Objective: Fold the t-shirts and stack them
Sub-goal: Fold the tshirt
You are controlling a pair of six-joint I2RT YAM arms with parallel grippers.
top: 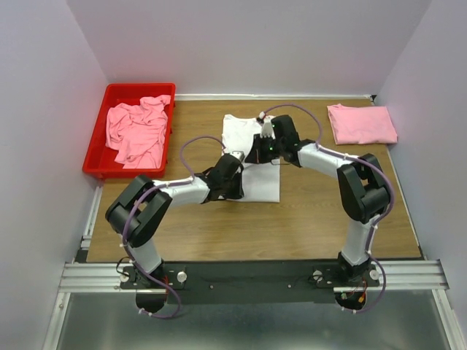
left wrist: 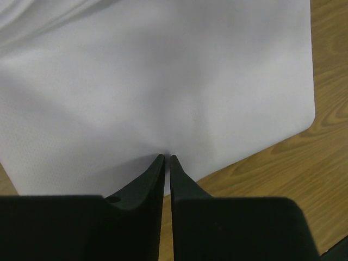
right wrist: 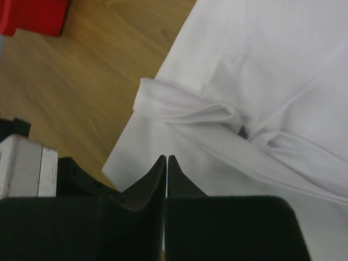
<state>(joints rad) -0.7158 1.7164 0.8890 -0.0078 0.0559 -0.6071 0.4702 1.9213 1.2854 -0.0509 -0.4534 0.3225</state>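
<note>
A white t-shirt (top: 264,182) lies partly folded in the middle of the wooden table. In the left wrist view its smooth cloth (left wrist: 163,81) fills the frame, with a rounded corner at the right. My left gripper (top: 238,188) sits at the shirt's left edge, and its jaws (left wrist: 167,157) are shut on the cloth, which puckers at the tips. My right gripper (top: 255,155) hovers over the shirt's upper left part, where a folded sleeve (right wrist: 185,106) lies. Its jaws (right wrist: 166,157) are shut, with nothing seen between them. A folded pink t-shirt (top: 361,124) rests at the back right.
A red bin (top: 98,157) at the back left holds crumpled pink t-shirts (top: 139,131). Both arms reach inward and nearly meet over the white shirt. Walls close the table on the left, back and right.
</note>
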